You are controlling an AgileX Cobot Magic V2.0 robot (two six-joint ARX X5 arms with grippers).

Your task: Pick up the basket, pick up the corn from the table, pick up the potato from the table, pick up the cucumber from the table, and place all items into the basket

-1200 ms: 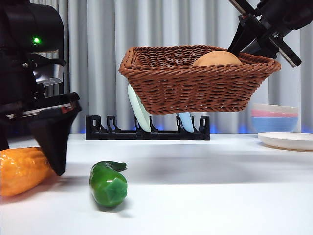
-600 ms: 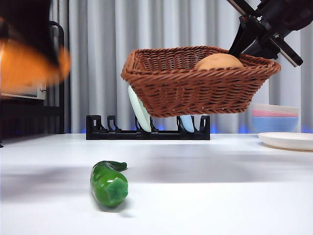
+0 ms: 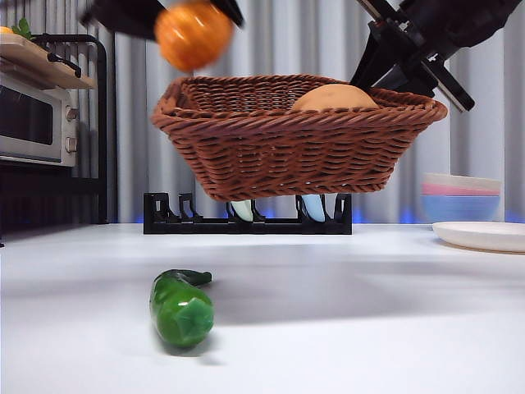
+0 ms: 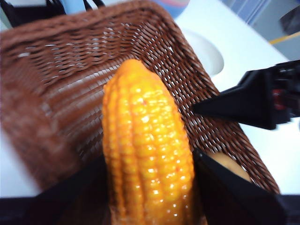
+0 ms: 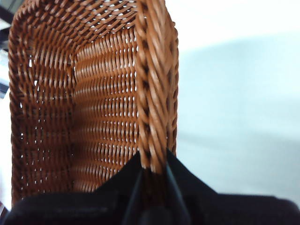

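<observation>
The left gripper (image 4: 145, 187) held the corn (image 3: 194, 33) clamped between its jaws, above the basket's (image 3: 295, 148) open top near one end. The right gripper (image 5: 152, 171) pinched the braided rim, holding the basket clear of the table (image 3: 369, 328), the potato (image 3: 335, 98) inside. The cucumber (image 3: 180, 308) lay toward the tabletop's front edge: glossy, likely slippery and stiff, best gripped across its middle. No readable writing showed.
</observation>
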